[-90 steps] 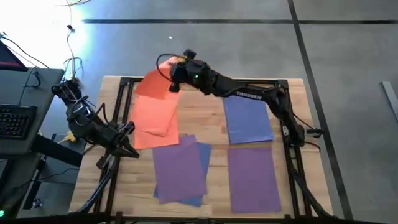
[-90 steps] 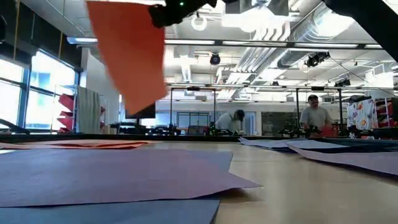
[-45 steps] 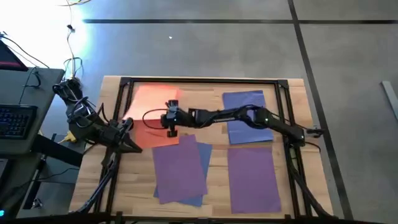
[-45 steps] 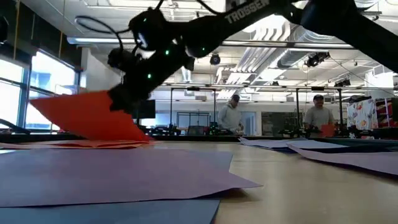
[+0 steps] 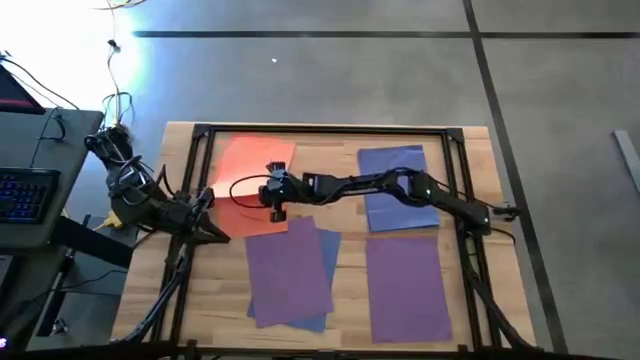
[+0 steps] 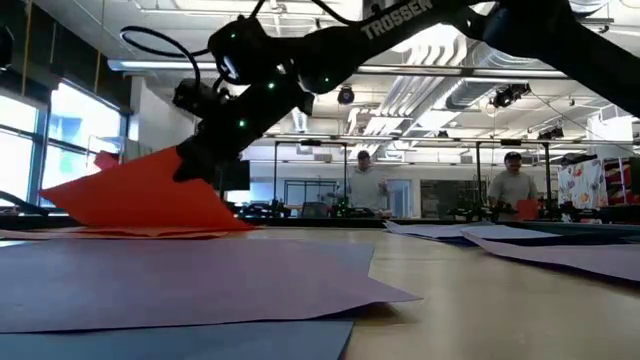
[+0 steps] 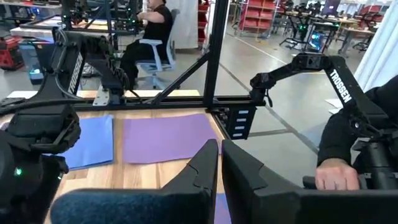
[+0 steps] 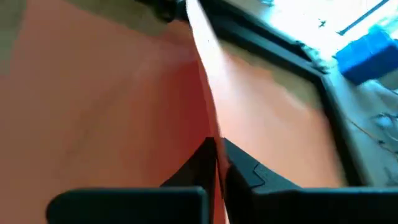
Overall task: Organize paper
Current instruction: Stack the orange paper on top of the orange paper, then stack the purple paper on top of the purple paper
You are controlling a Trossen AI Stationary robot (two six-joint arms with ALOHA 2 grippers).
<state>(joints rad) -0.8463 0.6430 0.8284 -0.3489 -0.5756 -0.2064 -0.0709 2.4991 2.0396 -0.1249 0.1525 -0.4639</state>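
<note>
My right gripper [image 5: 272, 192] reaches across from the table's right and is shut on a single orange sheet [image 5: 256, 160] of the paper. It stands low over the orange pile [image 5: 250, 218] at the far left. In the low view the sheet [image 6: 140, 195] slants, with its lower edge on the pile [image 6: 120, 233]. A blue sheet [image 5: 400, 190] lies at the far right. Purple sheets [image 5: 290, 265] [image 5: 405, 285] lie near the front, one over a blue sheet [image 5: 318, 322]. My left gripper [image 5: 205, 197] waits shut at the table's left edge. My right gripper pinches the orange sheet's edge [image 8: 210, 127] between its two fingers, one layer, coming in about level from the table's right. The held edge [image 6: 185, 165] is raised. The sheet slopes down from it, and its far and left parts rest on the orange pile.
A black frame [image 5: 330, 128] runs around the tabletop. A desk with a keyboard [image 5: 25, 195] stands left of the table. People show in the room beyond, and a hand [image 7: 336, 174] is on another arm off the table's near side.
My right gripper has come down from high over the far left corner and toward the near edge, to just above the orange pile. The orange sheet hung steeply below it then. Now it slants low with its lower edge on the pile.
</note>
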